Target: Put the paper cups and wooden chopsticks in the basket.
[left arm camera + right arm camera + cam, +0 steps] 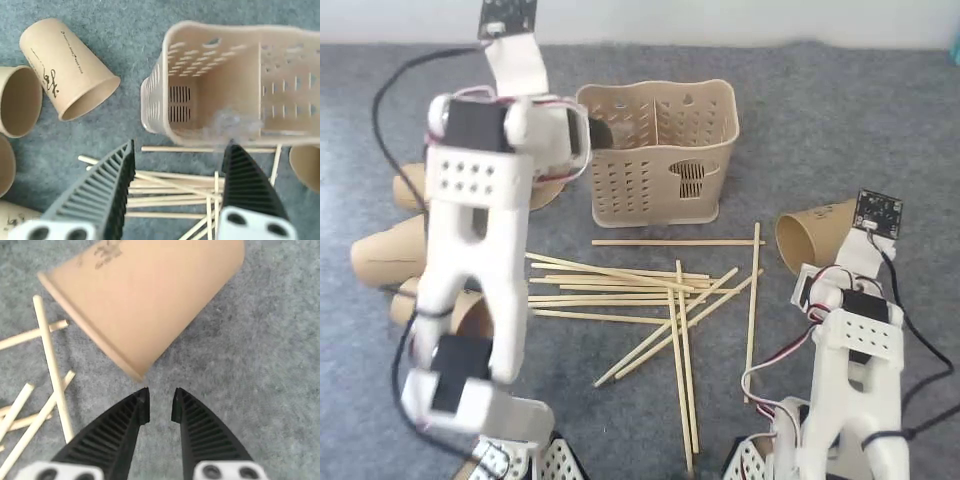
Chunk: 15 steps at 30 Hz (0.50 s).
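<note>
The beige slotted basket (660,150) stands upright at the back of the grey mat; in the left wrist view the basket (215,85) looks empty. Several wooden chopsticks (650,295) lie scattered in front of it. Four paper cups lie on their sides at the left (385,250), and another cup (820,235) lies at the right. My left gripper (181,147) hangs open and empty above the chopsticks (170,190), just short of the basket. My right gripper (160,394) is narrowly open, holding nothing, close to the rim of the right cup (145,295).
The left arm (470,260) reaches over the left cups and hides part of them. One of them lies beside the basket's left wall. The right arm (850,340) stands at the front right. Loose chopsticks (50,365) lie beside the right cup.
</note>
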Tool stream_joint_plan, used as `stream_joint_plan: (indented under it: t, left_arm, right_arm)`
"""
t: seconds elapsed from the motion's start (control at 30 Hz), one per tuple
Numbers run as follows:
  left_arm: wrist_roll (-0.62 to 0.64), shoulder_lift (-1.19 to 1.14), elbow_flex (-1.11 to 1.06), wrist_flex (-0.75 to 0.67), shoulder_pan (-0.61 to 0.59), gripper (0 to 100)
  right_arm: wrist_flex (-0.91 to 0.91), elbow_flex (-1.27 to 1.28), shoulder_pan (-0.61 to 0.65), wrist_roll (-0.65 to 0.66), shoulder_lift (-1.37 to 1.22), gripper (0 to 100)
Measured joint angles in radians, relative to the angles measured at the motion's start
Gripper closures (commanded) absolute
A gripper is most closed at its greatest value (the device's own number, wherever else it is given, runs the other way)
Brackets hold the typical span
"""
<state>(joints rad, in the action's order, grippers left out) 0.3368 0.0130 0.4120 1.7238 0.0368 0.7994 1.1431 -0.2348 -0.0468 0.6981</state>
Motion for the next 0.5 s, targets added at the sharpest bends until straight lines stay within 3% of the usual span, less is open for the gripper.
stream_joint_plan:
  t: [0.13,0.33,0.5]
  left_arm:
    - [-0.041,0.169,-0.144,0.000,-0.017,74]
    - [-0.115,0.359,-0.394,-0.008,-0.147,73]
    - [-0.130,0.468,-0.677,-0.130,-0.232,74]
  right_arm:
    - [0.098,0.023,0.002,0.000,0.129,89.7]
    - [0.264,0.057,0.046,0.009,0.404,89.4]
    - [0.354,0.057,0.135,0.057,0.614,89.4]
